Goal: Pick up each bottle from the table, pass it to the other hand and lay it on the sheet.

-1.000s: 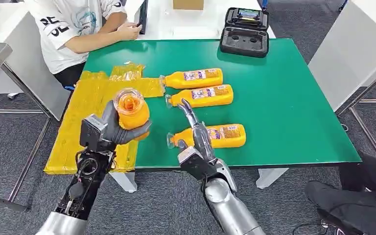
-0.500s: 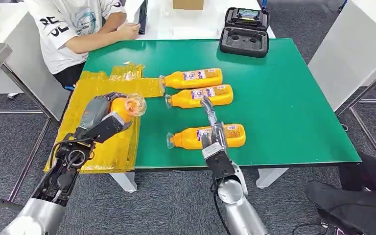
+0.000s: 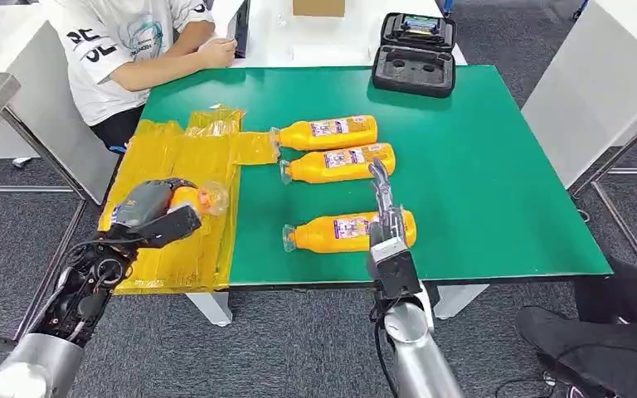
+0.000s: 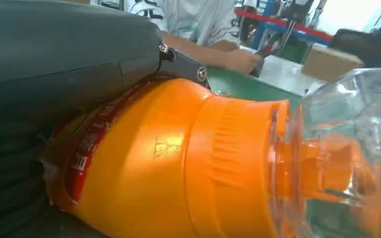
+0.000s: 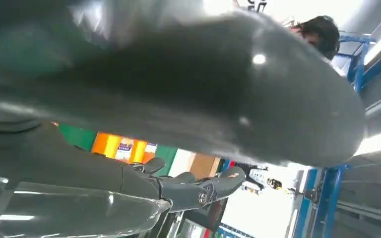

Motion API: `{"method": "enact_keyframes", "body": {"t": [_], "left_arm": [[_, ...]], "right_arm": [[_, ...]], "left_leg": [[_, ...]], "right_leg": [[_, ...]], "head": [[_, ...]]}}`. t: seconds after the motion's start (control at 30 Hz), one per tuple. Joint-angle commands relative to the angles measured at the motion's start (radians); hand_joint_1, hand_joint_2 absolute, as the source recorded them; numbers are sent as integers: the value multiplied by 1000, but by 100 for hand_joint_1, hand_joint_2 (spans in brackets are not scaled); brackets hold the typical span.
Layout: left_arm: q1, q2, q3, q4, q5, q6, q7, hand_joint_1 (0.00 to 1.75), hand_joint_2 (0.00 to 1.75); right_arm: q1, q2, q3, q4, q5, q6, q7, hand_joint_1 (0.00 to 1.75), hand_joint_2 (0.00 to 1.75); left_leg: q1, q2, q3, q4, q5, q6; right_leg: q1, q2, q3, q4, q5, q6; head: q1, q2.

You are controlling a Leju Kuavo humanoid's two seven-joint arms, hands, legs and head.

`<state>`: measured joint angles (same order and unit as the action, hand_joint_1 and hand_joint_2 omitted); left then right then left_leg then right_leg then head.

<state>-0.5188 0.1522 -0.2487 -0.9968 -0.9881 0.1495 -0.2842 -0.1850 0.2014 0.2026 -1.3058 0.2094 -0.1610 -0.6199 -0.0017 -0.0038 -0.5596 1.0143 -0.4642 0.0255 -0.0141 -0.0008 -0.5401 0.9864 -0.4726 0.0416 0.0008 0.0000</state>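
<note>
My left hand [image 3: 145,209] grips an orange bottle [image 3: 195,198] with a clear cap, low over the yellow sheet [image 3: 174,166] at the table's left. Close up, that bottle [image 4: 178,163] lies on its side in the hand [image 4: 54,64]. Three more orange bottles lie on the green table [image 3: 481,166]: one [image 3: 325,132] at the back, one [image 3: 337,162] in the middle, one [image 3: 344,232] at the front. My right hand [image 3: 386,207] is open, fingers stretched out over the front bottle's right end. Its dark fingers [image 5: 188,191] reach forward with nothing in them.
A black open case [image 3: 415,55] stands at the table's far edge. A person in a white shirt [image 3: 120,41] sits at the far left corner, hands on a white table. The green surface right of the bottles is bare. A white panel [image 3: 597,75] stands at the right.
My left hand has swung the bottle down and to the left, from upright near the sheet's edge to low over the sheet. My right hand has moved right, over the front bottle.
</note>
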Motion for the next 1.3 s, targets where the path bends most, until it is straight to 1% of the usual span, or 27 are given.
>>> {"method": "enact_keyframes", "body": {"t": [0.03,0.17,0.33,0.47,0.5,0.63,1.07,1.3], "left_arm": [[-126,42,-3,147,-31,-80,-3,175,175],[-187,72,-26,215,-57,-141,-8,175,175],[-242,61,-74,301,-114,-184,3,175,175],[-249,57,-78,314,-116,-190,3,175,175],[-257,56,-82,330,-119,-199,3,175,175],[-280,56,-97,398,-132,-225,6,175,175],[-280,50,-97,422,-135,-229,8,175,175],[-305,42,-125,531,-169,-269,8,175,175]], "right_arm": [[-18,-2,-51,30,-10,11,4,0,0],[-26,-3,-43,69,-5,21,8,0,0],[-40,-5,-41,105,-5,26,9,0,0],[-42,-4,-39,109,-5,27,9,0,0],[-41,-4,-40,111,-5,26,10,0,175],[-40,0,-35,116,-3,28,17,0,175],[-30,-3,-36,110,-3,27,19,0,175],[-33,-2,-34,135,-5,17,24,0,175]], "left_leg": [[1,-1,-1,1,0,-1],[2,0,-1,1,1,-2],[1,-2,-1,0,1,-1],[2,-1,-1,1,1,-2],[2,-1,-1,1,1,-2],[1,-1,-1,0,1,-2],[2,-1,-1,1,1,-2],[2,-1,-1,0,1,-2]], "right_leg": [[1,-1,0,0,0,-1],[2,-1,-1,1,1,-2],[1,-2,0,1,0,-1],[2,-1,1,0,1,-2],[1,-1,0,0,0,-1],[1,-1,0,1,0,-1],[2,-1,0,1,1,-2],[2,-1,1,0,1,-2]], "head": [[0,0],[0,0],[0,0],[0,0],[0,0],[0,0],[0,0],[0,0]]}}
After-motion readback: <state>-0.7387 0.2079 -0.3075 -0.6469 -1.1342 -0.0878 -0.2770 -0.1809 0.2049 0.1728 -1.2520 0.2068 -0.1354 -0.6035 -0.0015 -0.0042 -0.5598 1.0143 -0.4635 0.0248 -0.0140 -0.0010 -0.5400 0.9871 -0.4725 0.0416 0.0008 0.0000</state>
